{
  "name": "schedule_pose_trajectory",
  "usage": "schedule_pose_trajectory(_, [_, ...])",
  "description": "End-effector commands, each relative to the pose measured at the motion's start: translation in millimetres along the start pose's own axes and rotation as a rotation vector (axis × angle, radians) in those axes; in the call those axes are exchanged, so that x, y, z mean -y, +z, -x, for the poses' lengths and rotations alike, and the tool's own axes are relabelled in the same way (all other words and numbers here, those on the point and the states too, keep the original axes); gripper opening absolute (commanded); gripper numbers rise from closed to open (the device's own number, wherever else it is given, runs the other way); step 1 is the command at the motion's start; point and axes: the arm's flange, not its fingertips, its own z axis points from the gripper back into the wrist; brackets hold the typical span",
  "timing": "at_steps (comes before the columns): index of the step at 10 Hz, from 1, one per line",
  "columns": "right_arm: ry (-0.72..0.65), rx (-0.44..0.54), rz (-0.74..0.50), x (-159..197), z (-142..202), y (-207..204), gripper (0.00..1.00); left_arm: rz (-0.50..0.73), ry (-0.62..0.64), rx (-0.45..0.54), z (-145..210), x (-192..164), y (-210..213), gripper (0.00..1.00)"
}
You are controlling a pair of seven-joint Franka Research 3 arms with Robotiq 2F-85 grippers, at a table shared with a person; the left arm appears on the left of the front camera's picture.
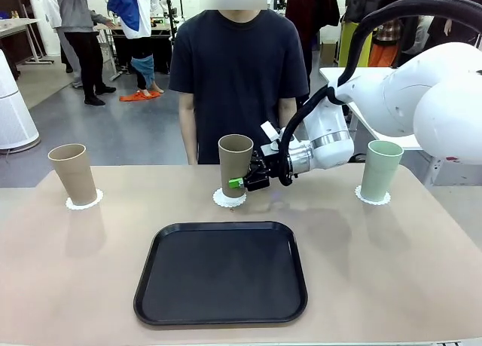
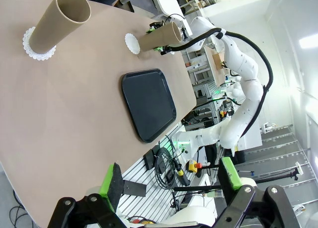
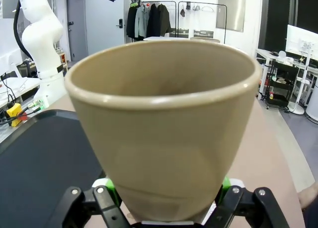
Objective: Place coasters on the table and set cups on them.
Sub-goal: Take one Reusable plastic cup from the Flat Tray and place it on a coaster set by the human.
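Three cups stand in a row along the far side of the table [image 1: 392, 270]. At the left, a tan cup [image 1: 73, 173] [image 2: 69, 17] stands on a white scalloped coaster [image 1: 83, 203] [image 2: 37, 44]. The middle tan cup [image 1: 235, 163] [image 2: 159, 37] [image 3: 164, 118] has its base at a coaster [image 1: 229, 200] [image 2: 130, 42]. My right gripper [image 1: 241, 182] [image 3: 164, 188] is shut on this cup's lower part from the right. On the right, a mint green cup [image 1: 380, 169] stands on its coaster [image 1: 373, 199]. My left gripper [image 2: 171, 178] is open and holds nothing, well off the table.
A black rounded-square tray [image 1: 222, 272] [image 2: 149, 104] [image 3: 35, 153] lies bare at the near middle of the table. A person in a dark shirt [image 1: 237, 67] stands at the far edge, just behind the middle cup. The right arm [image 1: 422, 97] spans the right side.
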Motion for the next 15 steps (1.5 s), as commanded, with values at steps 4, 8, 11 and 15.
schedule_pose_trajectory(4, [-0.014,0.003,0.038,23.6,10.8,-13.1,0.81,0.011,0.008,0.01,-0.4,3.0,1.6,1.0])
schedule_pose_trajectory(8, [-0.039,-0.009,0.024,27.0,21.1,-25.5,0.81,0.011,0.008,0.01,-0.4,3.0,1.6,1.0])
schedule_pose_trajectory(11, [-0.046,-0.027,0.028,24.2,24.0,-22.6,0.81,0.011,0.008,0.01,-0.4,3.0,1.6,1.0])
schedule_pose_trajectory(15, [-0.055,-0.036,0.021,24.2,23.6,-23.2,0.81,0.011,0.008,0.01,-0.4,3.0,1.6,1.0])
